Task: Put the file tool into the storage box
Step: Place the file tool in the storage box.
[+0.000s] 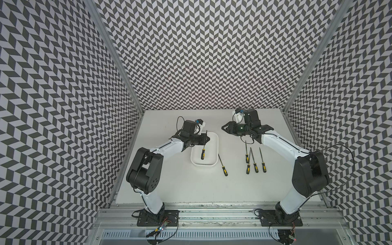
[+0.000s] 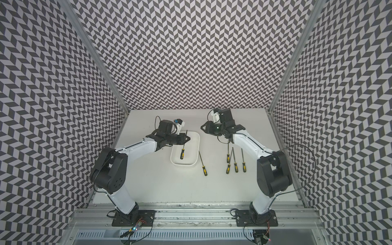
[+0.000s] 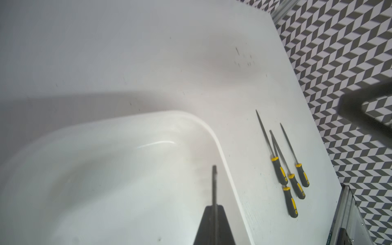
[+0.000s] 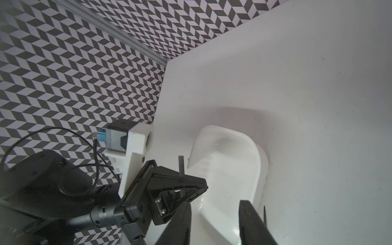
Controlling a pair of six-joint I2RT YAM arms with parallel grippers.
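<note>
Left wrist view: the left pincer (image 3: 214, 212) is clamped on the shaft of the file tool (image 3: 214, 182), held above the storage box (image 3: 220, 148), left of centre on the table (image 3: 148, 53). Right wrist view: the right pincer (image 4: 214, 224) stands apart and empty, right of the box.

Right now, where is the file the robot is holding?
In both top views the file hangs from the left hand over the white box, handle down, left of the five files lying on the table.
</note>
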